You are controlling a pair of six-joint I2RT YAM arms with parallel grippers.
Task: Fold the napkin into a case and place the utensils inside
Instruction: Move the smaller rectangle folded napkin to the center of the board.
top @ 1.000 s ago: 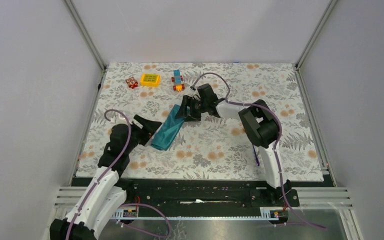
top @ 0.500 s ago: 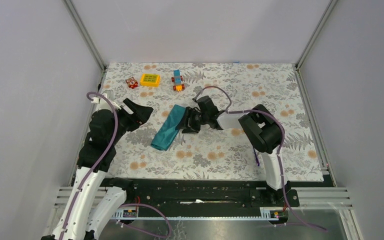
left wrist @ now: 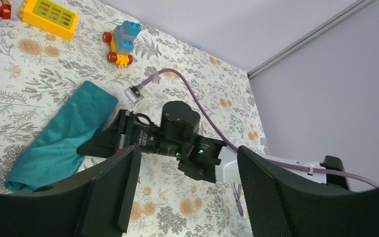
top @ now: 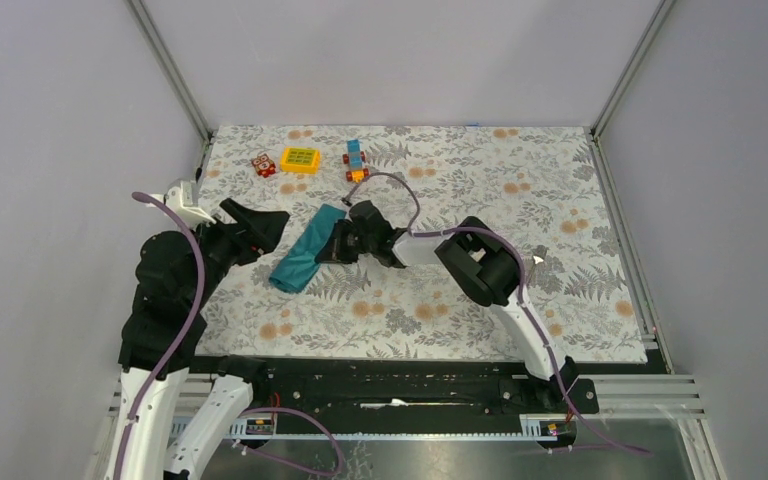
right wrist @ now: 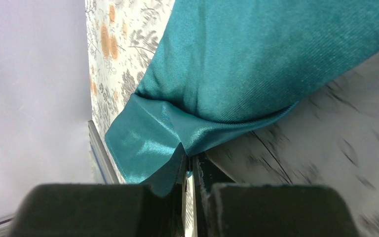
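Floral-patterned table (top: pixel 560 200), seen from above, with both arms reaching over its left half; the right arm (top: pixel 480 270) stretches leftward and low across the middle, the left arm (top: pixel 170 290) stands raised at the left edge. The napkin (top: pixel 305 255), folded into a long narrow strip, lies slantwise left of centre, between the two grippers, its far end pointing toward the toys. The right gripper (top: pixel 328 247) meets the strip's right edge; the right wrist view shows its jaws pinched together with a fold of teal cloth caught between them. The left gripper (top: pixel 270 225) hangs above the table just left of the napkin, apart from it, jaws spread wide and holding nothing. Three toys stand near the far edge: a yellow block (top: pixel 300 159), a blue-and-orange wheeled toy (top: pixel 356 160) and a small red block (top: pixel 263 165). A thin purple piece (left wrist: pixel 238 197), possibly a utensil handle, lies by the right arm, partly hidden.
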